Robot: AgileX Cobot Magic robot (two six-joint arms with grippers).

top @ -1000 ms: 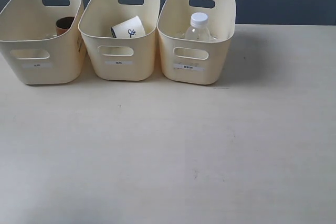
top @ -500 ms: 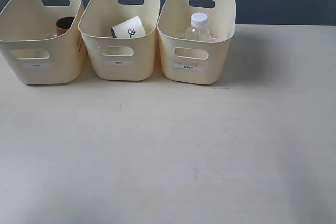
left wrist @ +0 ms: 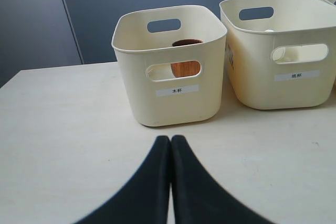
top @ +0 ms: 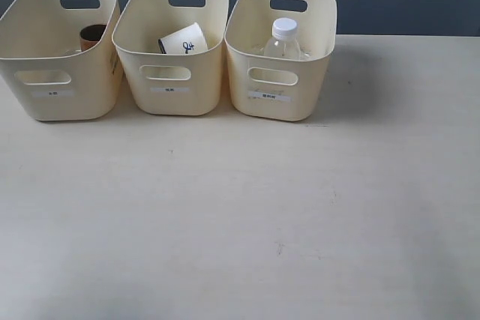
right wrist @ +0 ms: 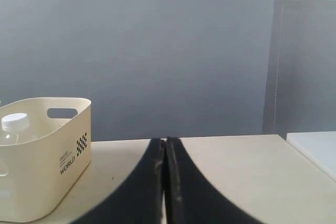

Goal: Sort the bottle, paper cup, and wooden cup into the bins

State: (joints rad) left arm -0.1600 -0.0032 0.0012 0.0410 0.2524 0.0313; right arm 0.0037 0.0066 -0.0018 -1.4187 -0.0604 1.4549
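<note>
All three items are seen already inside the bins, one per bin, so the sort is judged complete as far as the views show. In the exterior view the wooden cup [top: 92, 35] is stood in the left bin [top: 56, 103], only its brown rim and upper wall showing above the bin's edge; through the handle cut-out in the left wrist view its brown body is also visible. The paper cup [top: 184, 40] is lain tilted in the middle bin [top: 176, 99], blue print facing the camera. The bottle [top: 283, 41] is held upright in the right bin [top: 281, 106], white cap up. Nothing of the task is left on the table [top: 240, 222]. No further placing is judged to be needed; at most, arms to be parked.

Neither arm is seen in the exterior view. The left gripper [left wrist: 170, 140] is shown high over the table, pointed at the left bin and well apart from it, its fingers pressed together with nothing between them. The right gripper [right wrist: 165, 142] is shown likewise with fingers closed tight and empty, aimed past the right bin toward the grey wall [right wrist: 173, 51], the bin off to one side of it.
</note>
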